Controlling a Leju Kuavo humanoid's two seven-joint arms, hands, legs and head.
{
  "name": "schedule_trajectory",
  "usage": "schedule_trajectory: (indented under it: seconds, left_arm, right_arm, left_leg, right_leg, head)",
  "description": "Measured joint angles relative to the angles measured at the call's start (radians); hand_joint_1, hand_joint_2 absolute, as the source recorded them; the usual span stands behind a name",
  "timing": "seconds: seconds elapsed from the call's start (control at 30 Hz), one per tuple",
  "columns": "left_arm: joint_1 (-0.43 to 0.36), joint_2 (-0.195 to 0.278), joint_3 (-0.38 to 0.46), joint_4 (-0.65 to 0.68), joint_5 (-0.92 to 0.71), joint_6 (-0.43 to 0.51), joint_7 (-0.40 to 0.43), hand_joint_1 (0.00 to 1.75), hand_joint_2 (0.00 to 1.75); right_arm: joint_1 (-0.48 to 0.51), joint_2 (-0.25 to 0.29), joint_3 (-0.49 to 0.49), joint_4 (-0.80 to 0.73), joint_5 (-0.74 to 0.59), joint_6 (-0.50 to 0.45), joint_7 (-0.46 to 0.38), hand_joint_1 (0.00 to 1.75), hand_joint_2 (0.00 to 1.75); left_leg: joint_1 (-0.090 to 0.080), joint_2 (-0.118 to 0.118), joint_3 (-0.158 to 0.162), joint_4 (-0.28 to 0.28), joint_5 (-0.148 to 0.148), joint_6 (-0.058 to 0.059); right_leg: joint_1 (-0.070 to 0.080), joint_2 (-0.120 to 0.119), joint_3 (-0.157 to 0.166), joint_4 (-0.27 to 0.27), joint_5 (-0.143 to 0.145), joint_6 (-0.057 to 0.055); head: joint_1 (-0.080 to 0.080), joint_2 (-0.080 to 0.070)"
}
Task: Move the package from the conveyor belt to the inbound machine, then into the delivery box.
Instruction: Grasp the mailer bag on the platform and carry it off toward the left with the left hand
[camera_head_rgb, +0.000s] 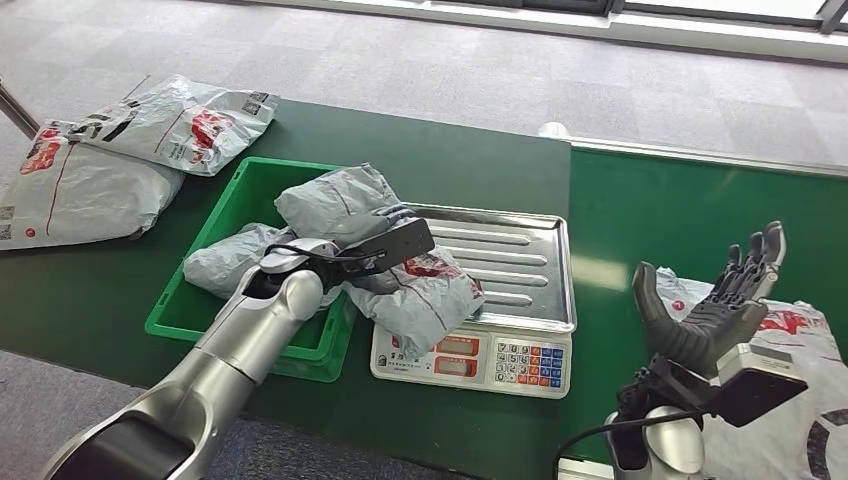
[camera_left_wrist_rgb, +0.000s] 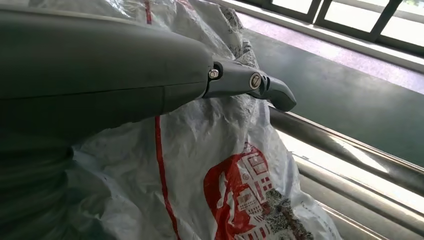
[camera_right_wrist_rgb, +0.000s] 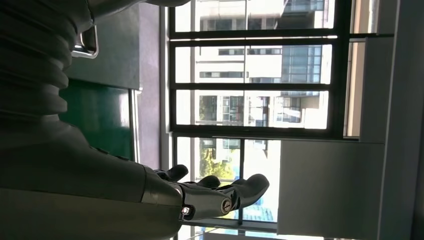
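a grey package (camera_head_rgb: 415, 290) is seen draped over the near-left edge of the scale tray (camera_head_rgb: 520, 262), on the inbound machine (camera_head_rgb: 475, 360), its lower part hanging toward the keypad side. the left hand (camera_head_rgb: 375, 245) is placed on top of it, touching; in the left wrist view a finger is laid over the package (camera_left_wrist_rgb: 225, 170) plastic, with the red print below and the metal tray ribs beside. whether the fingers are closed around the package cannot be told, as the other fingers are hidden under the hand. the green delivery box (camera_head_rgb: 225, 220) sits just beside the scale on the left, already holding other grey bags (camera_head_rgb: 335, 200). the key relation: the box lies to the left of the package, on the left arm's side, so the left hand is judged the nearer one for the transfer. the package's long axis runs roughly from tray to keypad. the right hand (camera_head_rgb: 720, 300) is raised over the conveyor belt (camera_head_rgb: 640, 210), fingers spread, holding nothing; another package (camera_head_rgb: 800, 330) lies under it. more bags (camera_head_rgb: 110, 150) rest on the bench far left.
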Motion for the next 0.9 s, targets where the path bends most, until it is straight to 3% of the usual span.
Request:
schedule_trajectory:
  seconds: [0.33,0.37,0.47,0.5,0.9]
  left_arm:
    - [-0.003,-0.015,-0.008,0.056,-0.038,-0.011,-0.001,0.02,1.75]
    - [-0.002,-0.018,-0.01,0.061,-0.041,-0.011,0.0,0.24,1.75]
    - [-0.002,-0.025,-0.018,0.076,-0.057,-0.01,0.004,1.52,1.75]
    - [-0.002,-0.027,-0.02,0.081,-0.064,-0.009,0.006,1.75,1.75]
    - [-0.002,-0.046,-0.023,0.114,-0.048,0.045,-0.008,1.75,1.75]
  right_arm:
    - [-0.016,0.0,0.001,0.026,0.006,0.001,0.006,0.0,1.75]
    - [-0.019,0.0,0.001,0.028,0.006,0.001,0.006,0.0,1.75]
    - [-0.027,0.0,0.001,0.033,0.006,0.001,0.009,0.0,1.75]
    - [-0.03,0.0,0.002,0.035,0.006,0.001,0.011,0.0,1.75]
    - [-0.049,-0.001,0.009,0.056,0.002,-0.002,0.02,0.0,1.75]
  left_leg:
    - [0.0,0.0,0.001,0.0,0.0,0.0]
    - [0.0,0.0,0.001,0.0,0.0,0.0]
    - [0.0,-0.001,0.001,0.0,0.0,0.0]
    - [0.0,-0.001,0.001,0.0,0.0,0.0]
    - [0.0,-0.001,0.001,0.0,0.0,0.0]
  right_leg:
    - [0.0,0.0,0.001,0.0,0.0,0.0]
    - [0.0,0.0,0.001,0.0,0.0,0.0]
    - [0.0,-0.001,0.002,0.0,0.0,0.0]
    - [0.0,-0.001,0.002,0.0,0.0,0.0]
    - [0.0,-0.001,0.002,0.0,0.0,0.0]
  head:
    - [0.0,0.0]
    - [0.0,0.0]
    - [0.0,0.0]
    - [0.0,0.0]
    - [0.0,0.0]
